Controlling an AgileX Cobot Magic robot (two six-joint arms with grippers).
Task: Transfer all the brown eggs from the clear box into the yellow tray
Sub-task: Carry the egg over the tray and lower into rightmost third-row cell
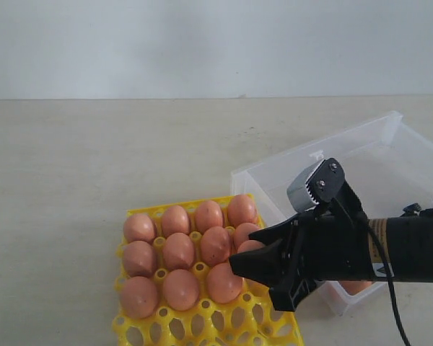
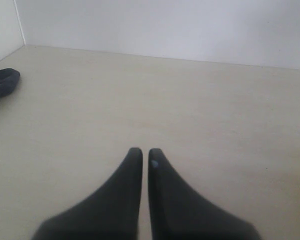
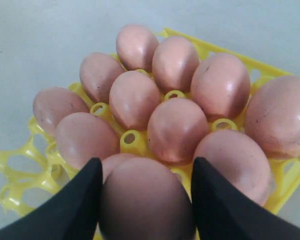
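Observation:
The yellow tray (image 1: 202, 324) sits at the front of the table, and several brown eggs (image 1: 179, 250) fill its far rows. To its right stands the clear box (image 1: 390, 144), where one brown egg (image 1: 357, 286) shows under the arm. My right gripper (image 1: 256, 277) hangs over the tray's right side. In the right wrist view the right gripper (image 3: 146, 162) is shut on a brown egg (image 3: 145, 200), just above the tray (image 3: 20, 165) and its seated eggs (image 3: 177, 127). My left gripper (image 2: 145, 151) is shut and empty over bare table, away from the tray.
A dark object (image 2: 2, 81) lies at the table's edge in the left wrist view. The near sockets of the tray (image 1: 224, 321) hold nothing. A pale wall rises behind the table.

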